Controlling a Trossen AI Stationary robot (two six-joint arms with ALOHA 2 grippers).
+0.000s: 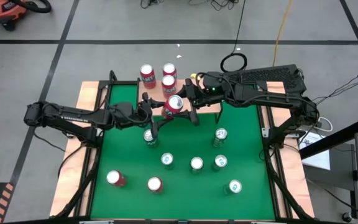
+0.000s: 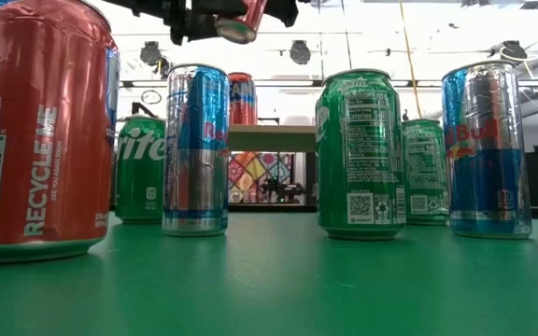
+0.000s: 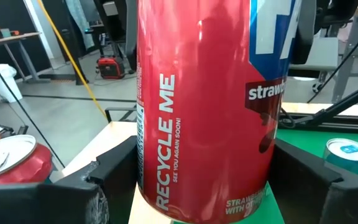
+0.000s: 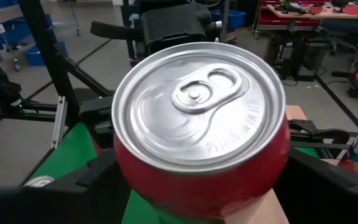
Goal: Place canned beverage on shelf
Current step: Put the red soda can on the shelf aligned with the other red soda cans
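1. Left gripper [image 1: 161, 111] reaches in from the left side of the table and holds a red strawberry can [image 1: 174, 106] between its two fingers, which press against opposite sides of the can's body in the left wrist view.
2. Lifted off the green table [image 1: 185, 186], the can sits tilted in the air at the near edge of the shelf [image 1: 213, 106]. Its silver top [image 4: 199, 106] faces the right wrist camera.
3. Right gripper [image 1: 189, 99] meets the same can from the right. Its fingers bracket the can low on either side, so both grippers appear to have hold of one can, as if mid-handover.
4. Far on the shelf's left part stand three red cans [image 1: 159, 76], close together, touching or nearly so.
5. Near on the table, running left to right, stand two red cans [image 1: 134, 181], then green and blue cans [image 1: 194, 163] spread across the middle and right.
6. Risk, as a judgement: if one gripper lets go before the other has a firm hold, the tilted can could slip and fall onto the table, striking the cans just near it.
7. Risk: with two arms on one can, any pull in opposite directions could twist or dent it.
8. Risk: set down while tilted, the can could topple on the shelf, or bump the three standing cans and knock them off the far edge.
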